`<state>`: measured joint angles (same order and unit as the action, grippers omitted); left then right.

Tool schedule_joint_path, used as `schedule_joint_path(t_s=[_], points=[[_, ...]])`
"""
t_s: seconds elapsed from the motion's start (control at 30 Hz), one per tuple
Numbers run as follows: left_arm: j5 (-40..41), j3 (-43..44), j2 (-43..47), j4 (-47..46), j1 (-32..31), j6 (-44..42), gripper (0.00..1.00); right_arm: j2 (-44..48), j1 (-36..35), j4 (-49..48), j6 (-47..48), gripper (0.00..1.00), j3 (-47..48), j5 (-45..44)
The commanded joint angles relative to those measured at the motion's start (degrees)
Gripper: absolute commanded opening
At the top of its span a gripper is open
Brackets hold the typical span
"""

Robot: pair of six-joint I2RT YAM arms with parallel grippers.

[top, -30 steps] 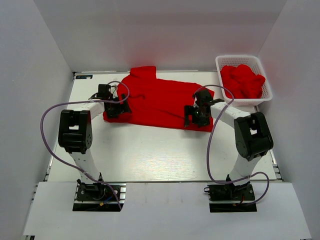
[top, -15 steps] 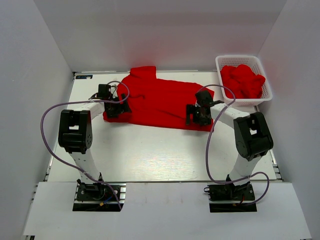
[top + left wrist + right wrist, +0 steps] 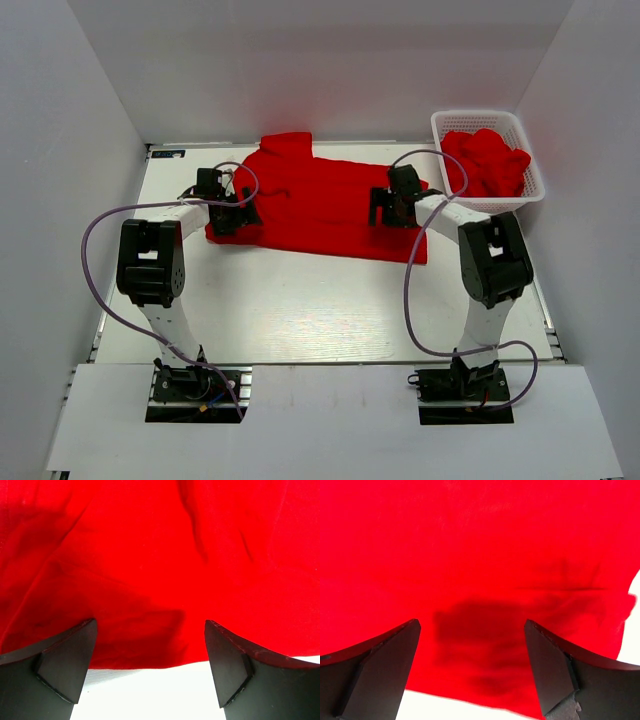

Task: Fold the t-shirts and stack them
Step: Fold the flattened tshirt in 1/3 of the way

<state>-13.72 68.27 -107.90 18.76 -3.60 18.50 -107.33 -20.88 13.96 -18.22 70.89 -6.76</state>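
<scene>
- Top view: one t-shirt (image 3: pixel 320 205) lies spread flat on the pale, smooth table (image 3: pixel 300 300), just left of the white basket (image 3: pixel 500 203). It is plain bright red cloth, a broad, roughly rectangular sheet with a sleeve bulging out at its far edge
- The basket is rigid lattice plastic, rectangular with flared walls. It holds more red t-shirts (image 3: pixel 485 160), crumpled into soft lumps that rise to the rim
- The right gripper (image 3: pixel 385 210), black and angular, sits over the end of the spread shirt nearest the basket. The left gripper (image 3: pixel 238 215) sits over the end farthest from it
- Left wrist view: the left gripper (image 3: pixel 149 625) is released, its two matte black wedge-shaped fingers (image 3: pixel 65 660) well apart. Between and beyond them lies the shirt (image 3: pixel 150 555), a soft matte weave with shallow diagonal creases and a dark shadow patch. Its hem curves across just ahead of a white strip of table (image 3: pixel 150 690). Nothing is pinched
- Right wrist view: the right gripper (image 3: pixel 472 622) is likewise released, its dark fingers (image 3: pixel 380 670) spread wide over the shirt (image 3: pixel 470 545). The cloth here is smoother, with a faint horizontal fold line and a blocky shadow. White table (image 3: pixel 450 707) shows below the edge of the cloth
</scene>
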Motion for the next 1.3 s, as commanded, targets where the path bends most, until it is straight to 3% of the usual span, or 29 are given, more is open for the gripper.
schedule_joint_path(t_s=[0.0,0.2,0.33,0.73,0.9,1.07,1.27], points=[[4.05,-1.12,-0.74,2.5,0.26,-0.84,0.99,-2.88,1.28,-2.18,1.6,0.9,4.95,-3.17],[4.66,-0.59,-0.21,3.03,0.26,-0.84,0.99,-3.95,2.07,1.51,2.48,0.9,11.02,-3.08],[3.34,-1.29,1.02,3.03,0.26,-0.31,0.99,-0.26,1.81,2.92,2.14,0.9,8.83,-2.64],[3.34,-12.1,7.34,2.42,0.26,5.04,0.99,6.69,1.46,1.25,-2.52,0.9,-9.45,2.37],[4.49,-19.39,14.27,5.4,0.26,7.34,0.99,9.76,1.46,2.65,-5.6,0.9,-17.27,4.65],[6.86,-27.65,23.95,13.21,0.26,12.16,0.99,20.57,1.28,3.79,-11.21,0.9,-31.74,8.33],[5.72,-32.49,33.88,25.08,-1.06,15.78,0.99,35.31,0.58,6.34,-10.35,0.9,-39.69,16.86]])
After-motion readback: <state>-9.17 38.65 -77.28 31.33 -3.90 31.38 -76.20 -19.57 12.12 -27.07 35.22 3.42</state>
